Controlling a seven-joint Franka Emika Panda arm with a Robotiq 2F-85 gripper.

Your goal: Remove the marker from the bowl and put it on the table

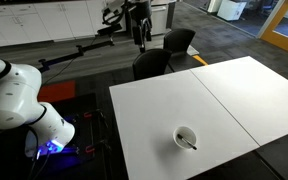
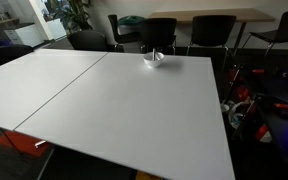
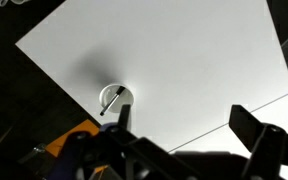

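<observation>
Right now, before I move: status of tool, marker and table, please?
Tool open, empty, well above table. Marker in bowl, untouched. Nothing seen in the way.

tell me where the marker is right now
In an exterior view, the marker lies inside the bowl, which sits near one edge of the table.

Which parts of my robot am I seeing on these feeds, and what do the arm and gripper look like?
In an exterior view the arm is glossy white, built of rounded, bulbous joint housings, with a blue-violet glow near its lower end. In the wrist view the gripper is black, with two blocky dark fingers. It is blurred there, so no cables or markings can be made out.
</observation>
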